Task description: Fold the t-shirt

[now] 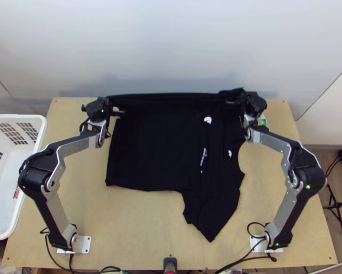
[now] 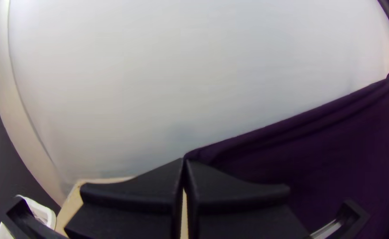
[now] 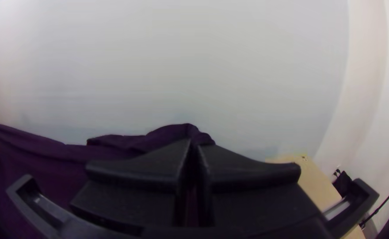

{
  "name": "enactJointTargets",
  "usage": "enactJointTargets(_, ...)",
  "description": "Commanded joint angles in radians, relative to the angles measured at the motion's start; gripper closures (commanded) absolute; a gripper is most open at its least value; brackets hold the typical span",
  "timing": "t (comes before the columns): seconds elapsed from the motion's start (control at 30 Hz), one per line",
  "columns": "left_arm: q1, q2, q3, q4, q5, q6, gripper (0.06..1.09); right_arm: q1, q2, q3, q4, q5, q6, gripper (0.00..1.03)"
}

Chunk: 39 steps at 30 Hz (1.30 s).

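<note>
T-shirt (image 1: pixel 157 146): black, lying sideways at the middle of the frame, body toward centre left, near sleeve (image 1: pixel 212 219) pointing to lower right of centre. Its far edge is lifted and strung between the two grippers.

Left gripper (image 2: pixel 184 161), upper left in the top view: fingers narrow, pinched on one end of that edge. Right gripper (image 3: pixel 193 144), upper right: fingers likewise close together on a bunched bit at the other end. Presumed reason: two spaced holds keep the edge straight, so the far side can be laid over the near side without twisting. The slack bunch by the right grip could leave a crease.

Surroundings: light wooden counter (image 1: pixel 139 219) underneath; pale wall (image 1: pixel 171 45) close behind, probably limiting travel toward the top of the frame. White basket (image 1: pixel 6 205) at left edge, beside the counter. Black cables (image 1: pixel 244 260) at lower right, near the arm base; worth keeping the sleeve off them.
</note>
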Motion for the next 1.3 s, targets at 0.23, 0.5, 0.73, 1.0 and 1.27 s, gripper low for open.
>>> enactJointTargets(0.23,-0.073,-0.069,-0.246,0.006,-0.059,0.108,1.05,0.021,-0.397,-0.525,-0.009,0.023,-0.048,1.00)
enactJointTargets(0.5,-0.088,-0.158,-0.356,-0.130,-0.058,0.102,1.05,0.031,-0.469,-0.615,-0.149,-0.040,-0.071,1.00)
enactJointTargets(0.73,-0.071,-0.233,-0.324,-0.477,-0.022,-0.004,1.05,0.067,-0.470,-0.632,-0.270,-0.070,-0.077,1.00)
enactJointTargets(1.0,-0.036,-0.261,-0.270,-0.658,0.024,-0.079,0.19,0.099,-0.481,-0.603,-0.476,-0.129,-0.082,0.75)
enactJointTargets(1.27,0.002,-0.345,-0.075,-1.049,0.070,-0.116,0.10,0.108,-0.783,-0.543,-0.819,-0.230,-0.082,0.03)
